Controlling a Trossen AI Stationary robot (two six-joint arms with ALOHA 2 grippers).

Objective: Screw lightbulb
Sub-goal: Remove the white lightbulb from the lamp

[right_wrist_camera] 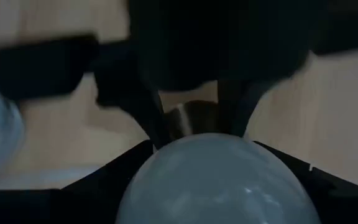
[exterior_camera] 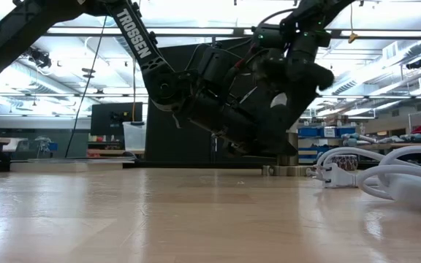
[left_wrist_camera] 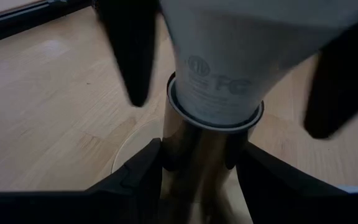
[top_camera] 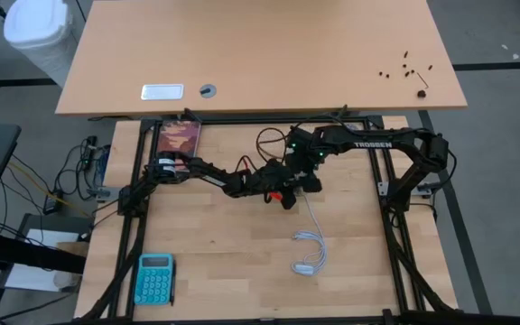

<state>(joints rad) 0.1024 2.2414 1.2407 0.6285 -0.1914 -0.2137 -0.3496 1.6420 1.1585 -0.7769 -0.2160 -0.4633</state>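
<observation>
Left wrist view shows my left fingers pinching the socket under the bulb, my right fingers around its dome, which may slip or go in crooked.

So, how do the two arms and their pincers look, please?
Both arms are dark, jointed and slim. The right arm carries white TROSSEN lettering and small green lights. The left arm has thin cables near its base. Each pincer has two dark, flat fingers.

Two black jointed arms, white TROSSEN lettering, green indicator lights; dark angular fingers
</observation>
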